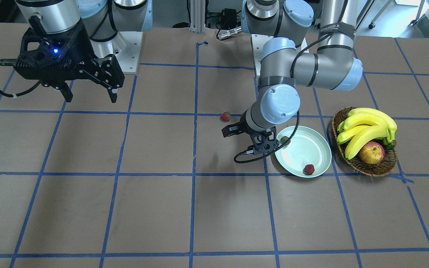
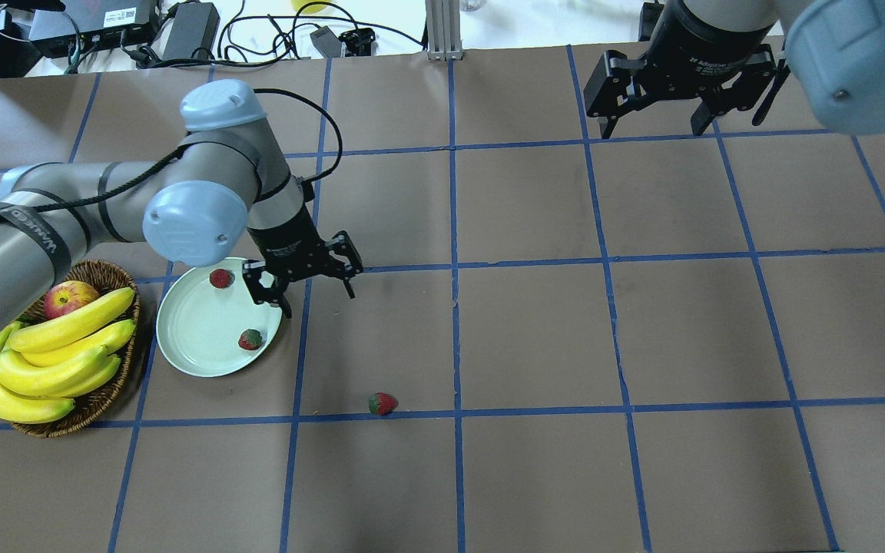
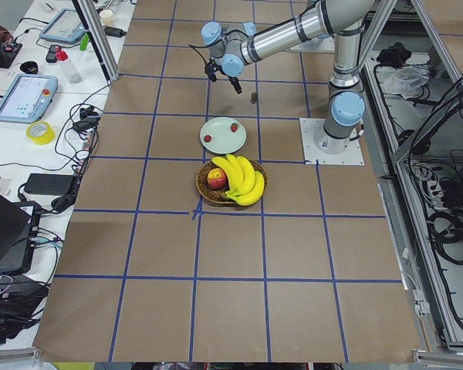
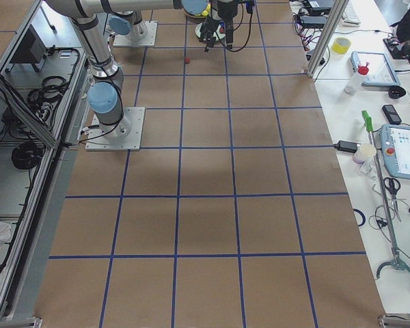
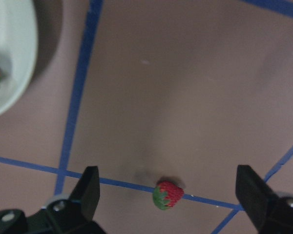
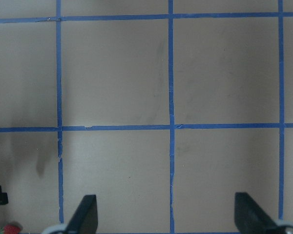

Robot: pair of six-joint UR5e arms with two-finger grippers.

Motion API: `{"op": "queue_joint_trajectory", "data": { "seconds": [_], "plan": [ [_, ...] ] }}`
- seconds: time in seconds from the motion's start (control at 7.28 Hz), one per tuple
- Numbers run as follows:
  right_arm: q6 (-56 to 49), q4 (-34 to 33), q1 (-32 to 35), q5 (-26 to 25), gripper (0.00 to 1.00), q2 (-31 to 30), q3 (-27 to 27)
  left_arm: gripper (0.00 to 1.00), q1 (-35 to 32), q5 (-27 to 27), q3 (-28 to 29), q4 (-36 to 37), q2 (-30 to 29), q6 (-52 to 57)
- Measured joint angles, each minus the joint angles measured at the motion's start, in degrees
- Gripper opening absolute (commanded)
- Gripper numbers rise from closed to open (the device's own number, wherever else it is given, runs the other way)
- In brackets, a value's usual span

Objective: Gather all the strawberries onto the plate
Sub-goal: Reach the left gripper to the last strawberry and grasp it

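Observation:
The pale plate (image 2: 197,338) lies at the table's left with two strawberries in it, one (image 2: 220,278) by the far rim and one (image 2: 250,339) by the near right rim. A third strawberry (image 2: 382,403) lies on the brown table on a blue tape line, right of the plate and nearer me. My left gripper (image 2: 318,301) hangs open and empty just right of the plate's far edge. In the left wrist view that loose strawberry (image 5: 168,195) sits below and between the open fingers, with the plate (image 5: 14,58) at the upper left. My right gripper (image 2: 651,130) stands open and empty at the far right.
A brown wicker basket (image 2: 104,399) left of the plate holds a bunch of bananas (image 2: 51,353) and an apple (image 2: 70,298). Blue tape lines grid the brown table. Cables and electronics lie beyond the far edge.

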Motion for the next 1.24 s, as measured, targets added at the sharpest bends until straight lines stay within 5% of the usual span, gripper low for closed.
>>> {"op": "queue_joint_trajectory", "data": {
  "seconds": [1.1, 1.24],
  "plan": [
    [0.02, -0.11, 0.1, 0.11, 1.0, -0.02, 0.19, 1.0, -4.51, 2.45, -8.27, 6.19, -0.52, 2.2],
    [0.03, -0.08, 0.12, 0.19, 1.0, -0.03, 0.22, 0.9, -4.56, 2.74, -8.31, 6.08, -0.57, 3.09]
  ]
}}
